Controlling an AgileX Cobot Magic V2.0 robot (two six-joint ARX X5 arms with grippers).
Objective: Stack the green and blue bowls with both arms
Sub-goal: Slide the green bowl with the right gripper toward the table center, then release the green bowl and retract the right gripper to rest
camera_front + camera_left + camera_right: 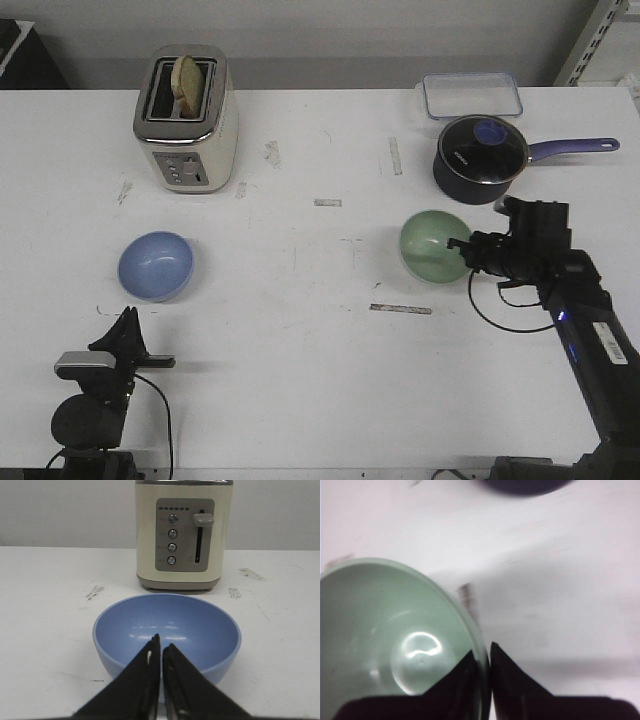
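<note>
The right pincer (462, 252) is clamped on the green bowl's (432, 245) rim, tilting its mouth leftward over the table (300, 320). The blue bowl (155, 266) sits upright before the toaster (186, 118). The left pincer (161, 652), closed and empty, points at it.

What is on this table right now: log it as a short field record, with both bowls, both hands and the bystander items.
green bowl: right of table centre, tilted, rim pinched by the right hand
blue bowl: left side, upright on the table, free
left hand: shut, empty, short of the blue bowl
stacking: not yet done, bowls apart
toaster: behind the blue bowl, a slice in its slot
saucepan: lidded, behind the green bowl
clear container: at the far edge
</note>
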